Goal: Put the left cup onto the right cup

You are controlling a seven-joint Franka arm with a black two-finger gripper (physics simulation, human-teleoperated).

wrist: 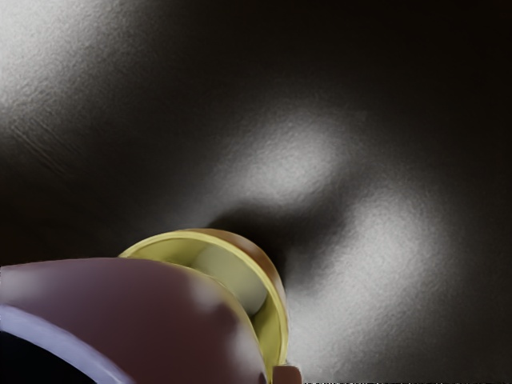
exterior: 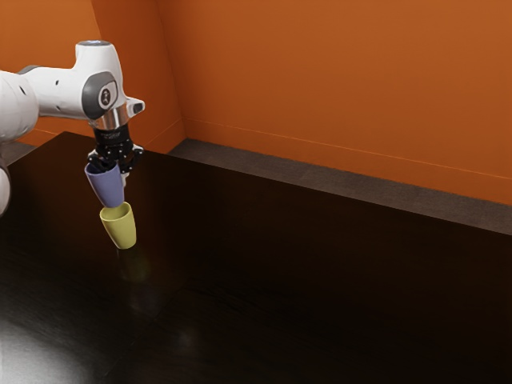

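Gripper [exterior: 113, 166] fingers clamped on purple cup [exterior: 106, 186] rim. Cup hangs below fingers, base at mouth of yellow cup [exterior: 119, 227] on black table [exterior: 288, 280].

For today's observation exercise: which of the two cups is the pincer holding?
The purple cup, gripped at its rim by the pincer; the yellow cup stands free on the table beneath it.

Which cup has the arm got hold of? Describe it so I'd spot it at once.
Find the white arm at the exterior view's left and follow it down to its black gripper. The purple cup hangs from it, just over a yellow cup on the black table; it is the upper, purple one.
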